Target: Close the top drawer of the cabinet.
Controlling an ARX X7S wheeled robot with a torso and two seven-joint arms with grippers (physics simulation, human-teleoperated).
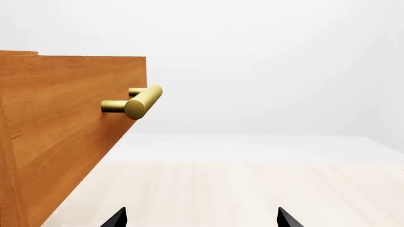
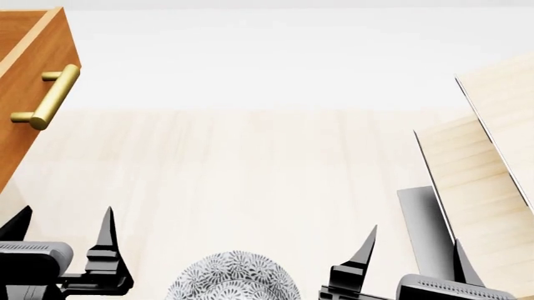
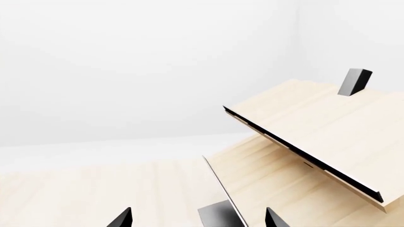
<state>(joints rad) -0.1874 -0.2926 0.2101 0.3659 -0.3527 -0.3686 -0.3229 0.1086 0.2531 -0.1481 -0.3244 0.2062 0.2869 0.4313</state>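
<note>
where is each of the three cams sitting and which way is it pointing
Head view: on the head, looking down over both open grippers, left and right, and a patterned bowl.
Left wrist view: by the left gripper, facing the top drawer; fingertips show.
Right wrist view: by the right gripper, facing the slanted shelf.
Head and left wrist share the brass handle.

Orange-brown wooden top drawer with brass bar handle: stood at far left of pale wood table. Slanted light-wood shelf: at far right. Patterned grey bowl: nearest, between both grippers.
</note>
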